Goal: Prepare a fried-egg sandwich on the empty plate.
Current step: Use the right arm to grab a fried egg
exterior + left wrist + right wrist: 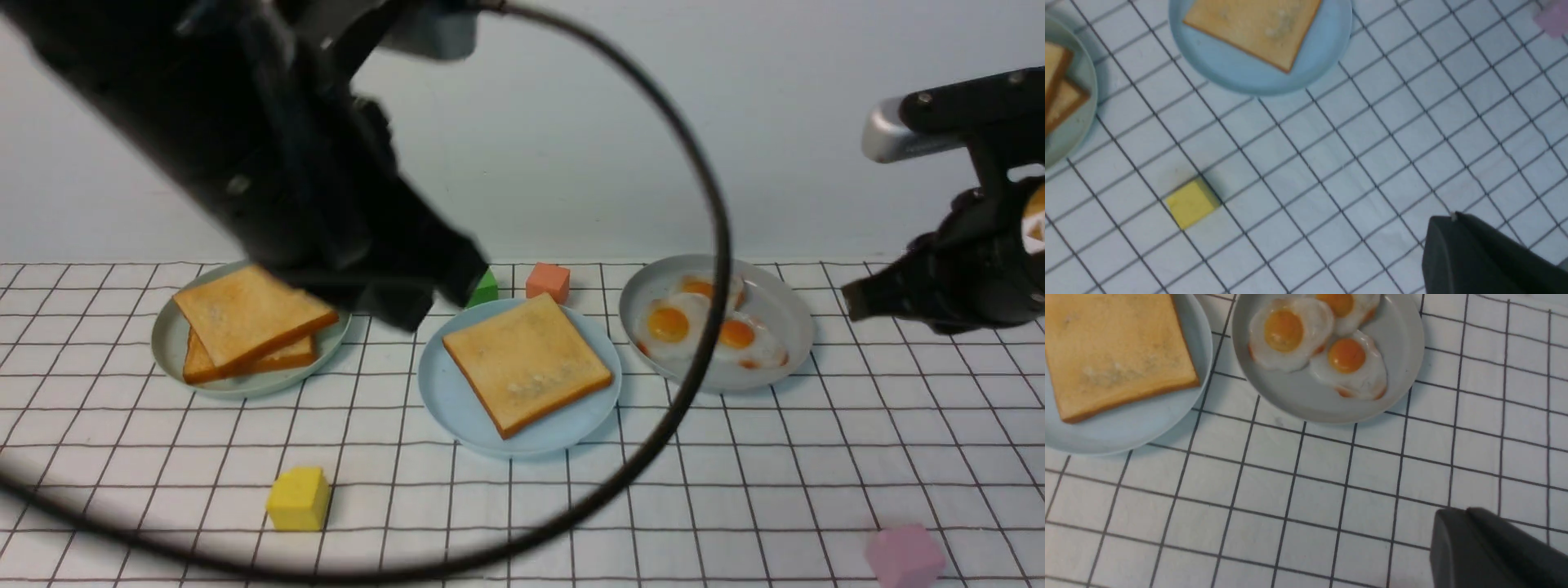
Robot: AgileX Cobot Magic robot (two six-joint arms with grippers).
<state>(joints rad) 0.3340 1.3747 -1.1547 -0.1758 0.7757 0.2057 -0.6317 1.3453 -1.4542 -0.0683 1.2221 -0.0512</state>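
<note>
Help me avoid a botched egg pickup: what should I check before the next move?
1. Bottom toast flat on the blue plate, top bare: ok.
2. Three fried eggs uncovered on the grey plate: ok.
3. Jaws of the right gripper open: no, shut.
4. Plate clear of the left gripper: ok.
5. Two spare toast slices on the green-grey plate: ok.

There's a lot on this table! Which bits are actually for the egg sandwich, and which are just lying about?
For the job:
- blue plate with the toast slice on it
- stacked toast slices on the green-grey plate
- fried eggs on the grey plate

Lying about:
- yellow block
- green block
- orange block
- pink block
</note>
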